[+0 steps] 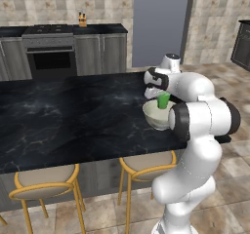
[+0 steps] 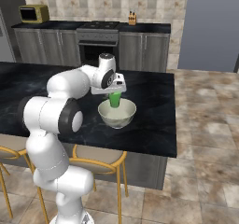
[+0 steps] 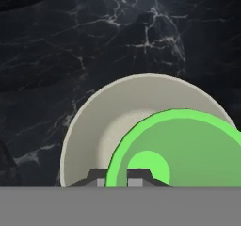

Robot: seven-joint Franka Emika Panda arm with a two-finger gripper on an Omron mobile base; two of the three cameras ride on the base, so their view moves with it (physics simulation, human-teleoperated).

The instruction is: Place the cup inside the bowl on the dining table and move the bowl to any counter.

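Black marble tabletop point(image 1: 73, 116) under me, cream bowl point(image 2: 117, 117) sitting near its edge. My jaws are clamped on the green cup's point(image 2: 115, 99) rim, cup hanging upright over the bowl, toward 4 o'clock of it in my hand view.

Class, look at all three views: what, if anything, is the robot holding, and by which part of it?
The gripper is shut on the green cup, its fingers pinching the rim at one side, above the bowl.
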